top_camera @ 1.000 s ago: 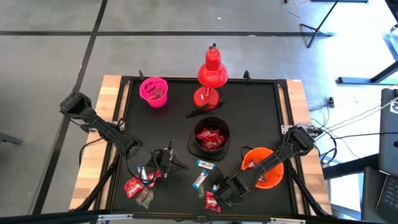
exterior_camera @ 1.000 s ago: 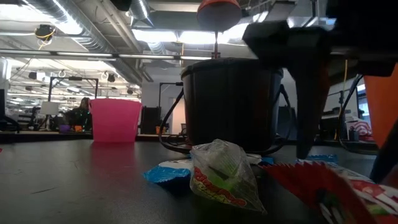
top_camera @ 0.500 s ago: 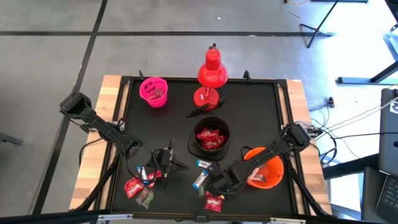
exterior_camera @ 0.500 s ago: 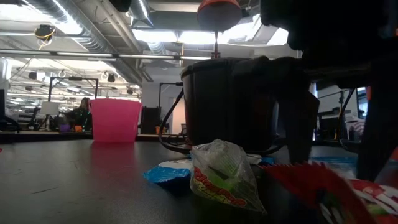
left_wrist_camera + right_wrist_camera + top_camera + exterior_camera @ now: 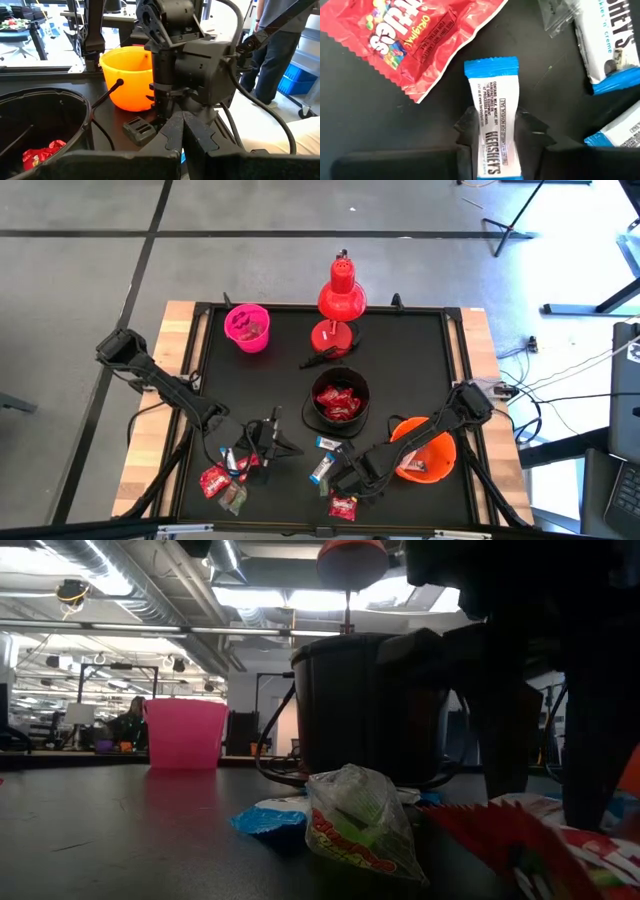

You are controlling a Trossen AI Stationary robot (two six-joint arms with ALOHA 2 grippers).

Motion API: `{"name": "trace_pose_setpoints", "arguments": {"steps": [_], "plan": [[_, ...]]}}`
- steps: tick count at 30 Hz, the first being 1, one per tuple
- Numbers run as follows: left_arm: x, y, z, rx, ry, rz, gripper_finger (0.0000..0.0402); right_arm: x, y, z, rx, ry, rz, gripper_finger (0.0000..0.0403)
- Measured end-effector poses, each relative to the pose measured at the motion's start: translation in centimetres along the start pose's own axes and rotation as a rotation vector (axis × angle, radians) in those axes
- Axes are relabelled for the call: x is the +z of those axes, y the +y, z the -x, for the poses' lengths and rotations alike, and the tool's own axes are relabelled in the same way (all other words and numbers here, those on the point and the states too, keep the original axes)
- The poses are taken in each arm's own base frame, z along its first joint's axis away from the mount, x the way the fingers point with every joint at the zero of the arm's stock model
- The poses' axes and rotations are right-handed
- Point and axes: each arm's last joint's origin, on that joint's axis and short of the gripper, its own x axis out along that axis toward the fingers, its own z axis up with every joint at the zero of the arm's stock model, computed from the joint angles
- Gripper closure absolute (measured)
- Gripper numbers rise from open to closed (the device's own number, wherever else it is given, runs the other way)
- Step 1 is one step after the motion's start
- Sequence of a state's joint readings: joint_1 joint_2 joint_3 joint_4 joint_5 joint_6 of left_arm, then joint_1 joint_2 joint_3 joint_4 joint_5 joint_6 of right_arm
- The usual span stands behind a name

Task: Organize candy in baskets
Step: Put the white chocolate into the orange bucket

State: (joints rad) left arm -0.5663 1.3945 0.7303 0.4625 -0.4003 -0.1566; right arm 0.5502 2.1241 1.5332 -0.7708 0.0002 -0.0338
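Since a second ago the right gripper (image 5: 345, 477) has shifted from the red packet (image 5: 342, 505) toward the black basket (image 5: 340, 402), and its fingers (image 5: 532, 131) now straddle a white-and-blue candy (image 5: 493, 131) lying on the mat just in front of that basket. The left gripper (image 5: 252, 452) has not moved; it sits left of the black basket, jaws together, beside a cluster of red candy (image 5: 214, 480) near the table's front edge. The pink basket (image 5: 247, 327) stands well behind and left of the black one, with open mat between them. The orange basket (image 5: 423, 450), right of the black basket, is partly covered by the right arm. In the low view that arm is only a dark silhouette.
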Motion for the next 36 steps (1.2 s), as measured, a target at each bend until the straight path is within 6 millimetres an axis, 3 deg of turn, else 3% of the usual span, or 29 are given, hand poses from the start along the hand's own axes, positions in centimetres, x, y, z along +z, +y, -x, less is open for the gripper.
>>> {"name": "trace_pose_setpoints", "arguments": {"steps": [4, 9, 14, 20, 30, 36], "plan": [[0.0, 0.0, 0.0, -0.002, 0.0, 0.003, 0.0401, 1.1, -0.1, 1.4, -0.019, 0.006, 0.0, 0.034], [0.0, -0.2, 0.1, -0.009, 0.0, 0.002, 0.0401, 2.3, -0.2, 4.1, -0.05, -0.013, -0.005, 0.033], [0.0, -0.3, 0.1, -0.014, 0.0, 0.018, 0.0401, 3.1, -0.2, 6.2, -0.048, -0.014, -0.007, 0.0345], [0.0, -0.3, 0.1, -0.014, 0.001, 0.019, 0.0401, 3.0, -0.2, 9.2, -0.023, 0.059, -0.082, 0.0351], [-0.1, -0.3, 0.1, -0.013, 0.002, 0.017, 0.0401, 2.4, 2.6, 15.2, -0.002, 0.145, -0.107, 0.0386], [-0.1, -0.3, 0.1, -0.013, 0.002, 0.018, 0.0401, 1.5, 3.4, 18.5, -0.003, 0.084, -0.165, 0.0401]]}}
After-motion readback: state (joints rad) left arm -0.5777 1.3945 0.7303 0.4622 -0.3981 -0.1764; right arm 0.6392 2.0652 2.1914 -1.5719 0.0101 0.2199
